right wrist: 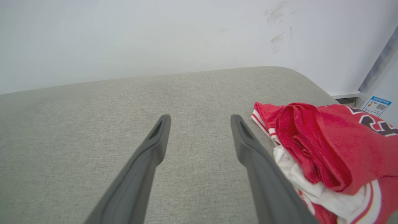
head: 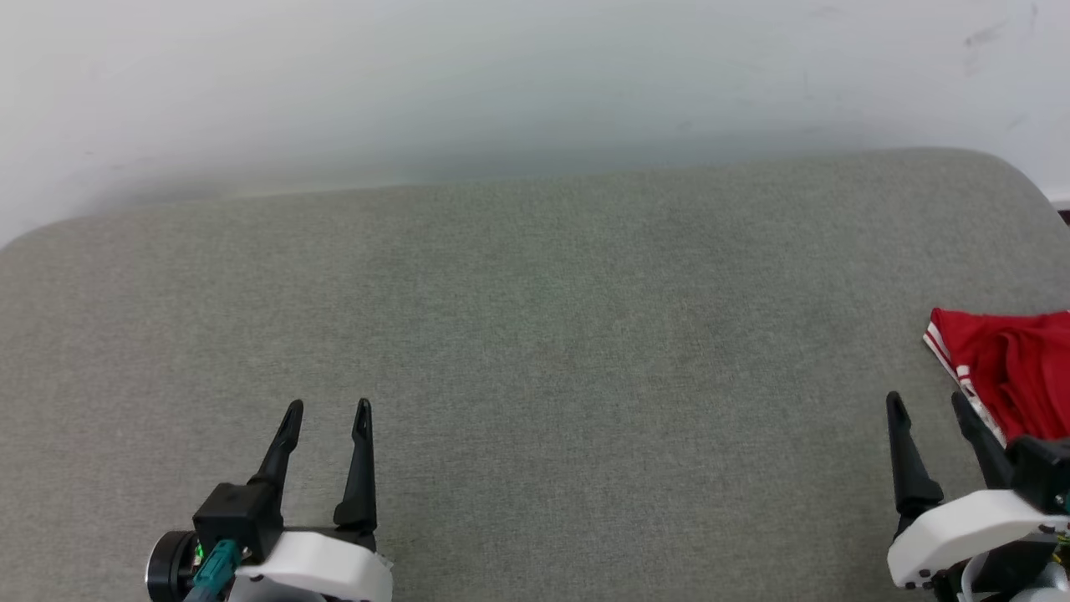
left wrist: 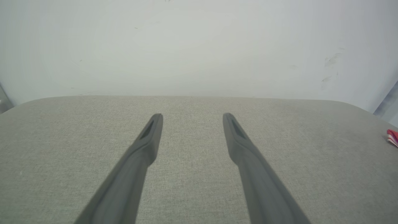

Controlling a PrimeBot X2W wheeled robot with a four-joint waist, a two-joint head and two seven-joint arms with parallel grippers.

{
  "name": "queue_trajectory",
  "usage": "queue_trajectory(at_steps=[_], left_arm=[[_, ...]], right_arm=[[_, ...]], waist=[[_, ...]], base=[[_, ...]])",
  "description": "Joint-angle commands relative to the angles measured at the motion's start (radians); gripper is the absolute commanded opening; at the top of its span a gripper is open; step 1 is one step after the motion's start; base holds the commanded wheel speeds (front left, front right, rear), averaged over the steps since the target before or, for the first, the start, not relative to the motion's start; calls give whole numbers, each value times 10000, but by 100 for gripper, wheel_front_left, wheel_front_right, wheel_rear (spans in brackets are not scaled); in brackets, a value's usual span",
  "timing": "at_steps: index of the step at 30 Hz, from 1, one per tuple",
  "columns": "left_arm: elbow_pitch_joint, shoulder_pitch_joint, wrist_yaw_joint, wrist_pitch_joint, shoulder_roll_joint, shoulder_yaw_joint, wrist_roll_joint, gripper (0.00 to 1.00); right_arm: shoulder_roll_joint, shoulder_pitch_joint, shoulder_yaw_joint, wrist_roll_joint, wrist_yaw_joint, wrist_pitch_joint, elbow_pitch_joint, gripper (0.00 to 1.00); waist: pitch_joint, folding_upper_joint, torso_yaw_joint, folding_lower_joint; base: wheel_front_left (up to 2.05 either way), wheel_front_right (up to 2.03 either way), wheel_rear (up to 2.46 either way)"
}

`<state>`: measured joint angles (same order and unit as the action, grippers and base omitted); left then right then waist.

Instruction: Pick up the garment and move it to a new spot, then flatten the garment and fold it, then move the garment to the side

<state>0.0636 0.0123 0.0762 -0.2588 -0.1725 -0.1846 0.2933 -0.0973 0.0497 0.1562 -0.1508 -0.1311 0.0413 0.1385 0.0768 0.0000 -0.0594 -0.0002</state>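
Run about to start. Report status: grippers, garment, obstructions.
Left gripper open, empty. Right gripper open, empty, beside garment. Garment crumpled, right edge of grey cushion. No obstruction seen.

Both arms low, fingers spread wide.
The left gripper (head: 328, 405) sits at the lower left and the right gripper (head: 926, 399) at the lower right. Each points its two long dark fingers (head: 359, 468) forward, tips well apart, from a white wrist housing (head: 322, 560).

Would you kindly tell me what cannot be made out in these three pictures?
- Crumpled red-and-white jersey T-shirt: cut off by the head view's right edge; a sliver in the left wrist view.
- Its black lettering: right wrist view, hidden by folds and the frame's edge.
- Small blue label by the wall: right wrist view, too small to read.
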Motion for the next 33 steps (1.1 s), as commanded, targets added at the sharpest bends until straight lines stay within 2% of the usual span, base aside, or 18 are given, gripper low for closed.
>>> queue_trajectory(at_steps=[1,6,16,33], left_arm=[[15,-232,47,-48,-36,53,-1,100],[-7,-773,209,-62,-179,311,25,100],[195,-1196,77,-80,-215,422,-63,100],[620,-1096,-195,-75,-17,670,-217,100]], right_arm=[[73,-348,-107,-81,8,-95,-291,100],[221,-1042,-652,-39,8,-537,-1376,100],[284,-1652,-955,310,8,-834,-2504,100],[367,-1778,-1285,281,8,-754,-2863,100]], waist=[[-443,0,381,2],[-905,0,686,2],[-1328,0,767,2],[-1425,0,600,2]], base=[[0,0,0],[0,0,0],[0,0,0],[0,0,0]])
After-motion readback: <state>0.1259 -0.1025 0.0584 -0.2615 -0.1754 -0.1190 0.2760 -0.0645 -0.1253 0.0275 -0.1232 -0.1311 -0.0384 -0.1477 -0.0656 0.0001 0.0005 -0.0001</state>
